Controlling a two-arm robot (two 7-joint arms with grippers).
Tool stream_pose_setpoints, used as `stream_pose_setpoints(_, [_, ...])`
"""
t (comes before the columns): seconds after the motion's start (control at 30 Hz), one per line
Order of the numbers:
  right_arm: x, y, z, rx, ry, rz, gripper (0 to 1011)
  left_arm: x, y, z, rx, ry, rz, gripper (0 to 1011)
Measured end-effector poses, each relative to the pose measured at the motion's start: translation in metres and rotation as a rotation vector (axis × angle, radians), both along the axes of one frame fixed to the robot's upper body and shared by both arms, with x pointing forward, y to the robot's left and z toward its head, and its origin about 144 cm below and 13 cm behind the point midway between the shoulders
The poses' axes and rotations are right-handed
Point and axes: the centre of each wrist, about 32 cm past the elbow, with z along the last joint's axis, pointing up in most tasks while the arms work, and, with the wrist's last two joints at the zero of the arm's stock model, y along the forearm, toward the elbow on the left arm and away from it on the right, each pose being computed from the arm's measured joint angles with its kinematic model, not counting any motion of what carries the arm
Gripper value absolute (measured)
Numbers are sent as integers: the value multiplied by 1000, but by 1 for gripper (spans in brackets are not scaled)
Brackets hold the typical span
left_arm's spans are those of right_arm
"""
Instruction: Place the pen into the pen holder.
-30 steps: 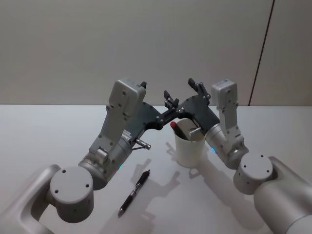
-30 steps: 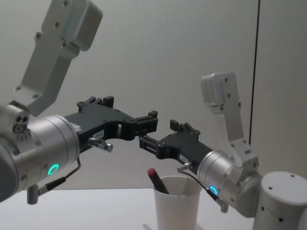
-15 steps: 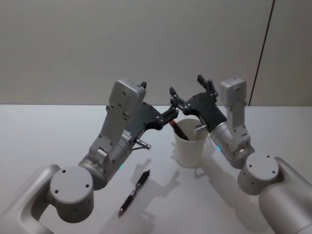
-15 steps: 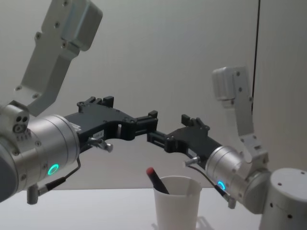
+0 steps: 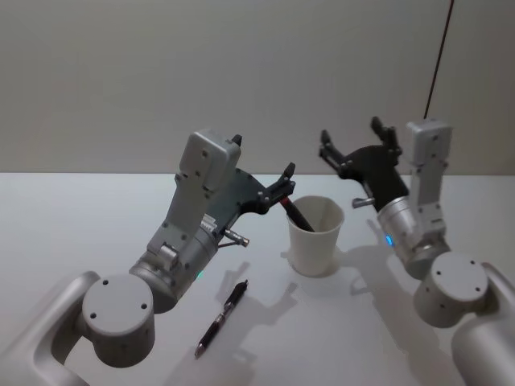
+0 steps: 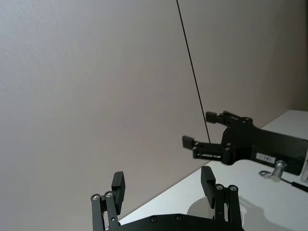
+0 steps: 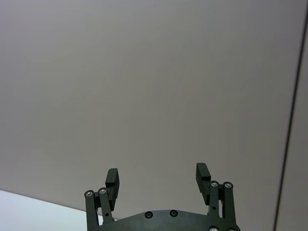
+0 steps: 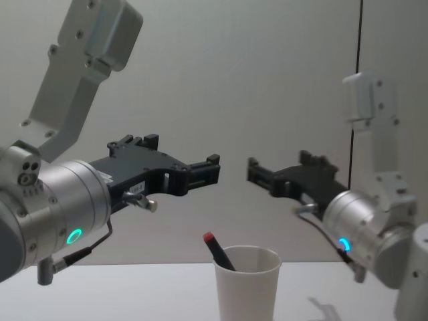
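Pen (image 5: 296, 215): lodged in pen holder (image 5: 315, 243), red end leaned toward 10 o'clock, tip presumably seated; left gripper (image 5: 283, 183) at 10 and right gripper (image 5: 350, 137) at 1 o'clock, both spread wide and empty, are best lifted clear, rim left unbrushed.

Two pens (image 5: 294, 211) (image 5: 221, 318), one cup (image 5: 315, 241), two hands (image 6: 163, 182) (image 7: 157, 173).

the head view looks down from above and behind both arms onto the table (image 5: 80, 209) and the pen holder (image 5: 315, 241), with the wall (image 5: 241, 64) beyond. the chest view sits lower and nearer, looking level across the table. both share the pen holder, the left gripper (image 5: 283, 183) and the right gripper (image 5: 352, 138). the left wrist view looks along the left gripper toward the wall, with the right gripper farther off. the right wrist view faces the wall past its own fingers (image 7: 112, 179).
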Motion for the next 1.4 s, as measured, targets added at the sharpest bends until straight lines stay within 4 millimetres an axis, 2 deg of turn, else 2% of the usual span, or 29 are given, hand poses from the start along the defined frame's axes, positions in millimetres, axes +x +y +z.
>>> stream_pose_setpoints(0.47, [-40, -30, 18, 36, 63, -153, 1001, 0, 0, 0, 0, 0, 0, 1004])
stream_pose_setpoints(0.8, [-66, -48, 22, 46, 113, -208, 1001, 0, 0, 0, 0, 0, 0, 1004])
stream_pose_setpoints(1.13, [-83, -60, 24, 51, 153, -242, 1001, 0, 0, 0, 0, 0, 0, 1004])
stream_pose_setpoints(1.4, [-89, -64, 24, 52, 168, -253, 1001, 0, 0, 0, 0, 0, 0, 1004])
